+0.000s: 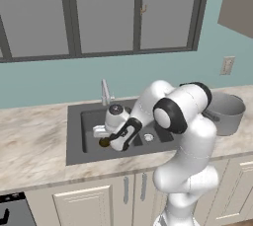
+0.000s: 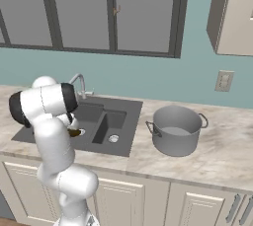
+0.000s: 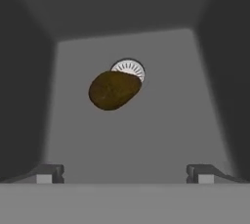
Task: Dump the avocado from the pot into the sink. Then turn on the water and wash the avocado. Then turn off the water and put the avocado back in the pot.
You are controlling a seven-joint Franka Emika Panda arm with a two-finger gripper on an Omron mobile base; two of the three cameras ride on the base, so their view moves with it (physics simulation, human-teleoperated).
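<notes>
In sink (image 1: 74, 136): avocado (image 3: 114, 90) overlaps drain (image 3: 131, 67), hand view; jaws spread, empty.

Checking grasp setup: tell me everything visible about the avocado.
The avocado is a small brownish-olive oval lump with a matte, mottled skin. It lies on its side on the floor of the sink's large basin, partly covering the round silver drain. The gripper is above it, open, not touching. It looks whole.

A wall outlet (image 2: 224, 80) sits above the marble counter (image 2: 217, 156).
</notes>
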